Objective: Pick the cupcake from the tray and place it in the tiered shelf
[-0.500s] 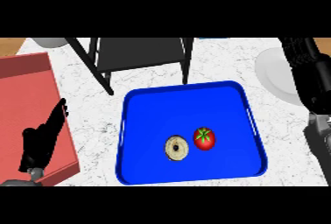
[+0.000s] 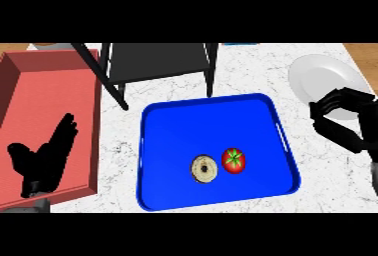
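Note:
A blue tray [image 2: 170, 125] lies in the middle of the counter. On it sit a round tan cupcake [image 2: 204, 168] with a dark centre, seen from above, and a red tomato [image 2: 233, 160] right beside it. The black tiered shelf [image 2: 156, 60] stands behind the tray. My right hand [image 2: 344, 131] hovers right of the tray, over a white plate, fingers loosely bent with nothing between them and the thumb. My left hand [image 2: 43, 159] rests open at the left, fingers up, over the red tray's edge.
A large red tray [image 2: 29, 85] fills the left side. A white plate [image 2: 322, 75] lies at the back right, partly under my right hand. The shelf's black legs [image 2: 117, 95] come down close to the blue tray's far rim.
My right hand has come down from the far right corner toward the near side, closer to the blue tray's right rim. The left thumb has spread out to the left, and the objects have not moved.

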Tool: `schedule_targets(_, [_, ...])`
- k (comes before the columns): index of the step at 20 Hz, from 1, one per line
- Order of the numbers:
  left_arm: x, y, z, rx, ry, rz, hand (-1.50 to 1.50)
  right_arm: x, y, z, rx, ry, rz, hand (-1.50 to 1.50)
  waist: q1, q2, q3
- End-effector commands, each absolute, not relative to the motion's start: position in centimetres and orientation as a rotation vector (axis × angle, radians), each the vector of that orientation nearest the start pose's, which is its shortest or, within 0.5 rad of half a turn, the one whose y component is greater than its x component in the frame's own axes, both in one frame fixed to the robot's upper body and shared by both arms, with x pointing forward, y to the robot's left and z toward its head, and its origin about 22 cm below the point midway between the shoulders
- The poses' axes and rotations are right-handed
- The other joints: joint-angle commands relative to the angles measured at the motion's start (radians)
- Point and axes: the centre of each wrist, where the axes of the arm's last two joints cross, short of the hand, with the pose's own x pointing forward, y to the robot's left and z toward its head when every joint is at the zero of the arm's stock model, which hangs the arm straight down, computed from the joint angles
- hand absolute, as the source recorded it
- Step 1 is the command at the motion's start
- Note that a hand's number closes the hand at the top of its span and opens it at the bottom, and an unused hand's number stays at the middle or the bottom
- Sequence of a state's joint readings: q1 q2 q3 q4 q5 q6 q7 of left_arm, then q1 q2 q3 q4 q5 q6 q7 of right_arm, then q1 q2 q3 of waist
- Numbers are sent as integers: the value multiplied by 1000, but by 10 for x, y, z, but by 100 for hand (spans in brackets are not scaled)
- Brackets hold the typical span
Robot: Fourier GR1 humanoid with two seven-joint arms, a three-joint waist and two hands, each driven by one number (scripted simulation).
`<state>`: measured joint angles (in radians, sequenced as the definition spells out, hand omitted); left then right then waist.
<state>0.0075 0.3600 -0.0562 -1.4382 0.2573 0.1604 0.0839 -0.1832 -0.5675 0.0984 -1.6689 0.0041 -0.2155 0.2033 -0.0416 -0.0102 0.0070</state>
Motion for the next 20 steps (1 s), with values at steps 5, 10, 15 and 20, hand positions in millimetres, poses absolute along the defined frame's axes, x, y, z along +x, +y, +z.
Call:
schedule_targets(5, [229, 297, -34, 112, -1132, 75, 0, 223, -284, 69, -413, -1546, 389, -150, 16, 7, -7])
schedule_targets(10, [236, 300, -30, 107, -1123, 67, 0, 209, -260, 104, -263, -1504, 567, -150, 18, 7, -9])
schedule_targets(15, [245, 306, -25, 110, -1124, 49, 0, 204, -239, 152, -241, -1436, 712, -150, 31, 11, -11])
schedule_targets(20, [246, 302, -13, 96, -1127, 52, 0, 188, -212, 173, -334, -1307, 770, -150, 41, 7, -11])
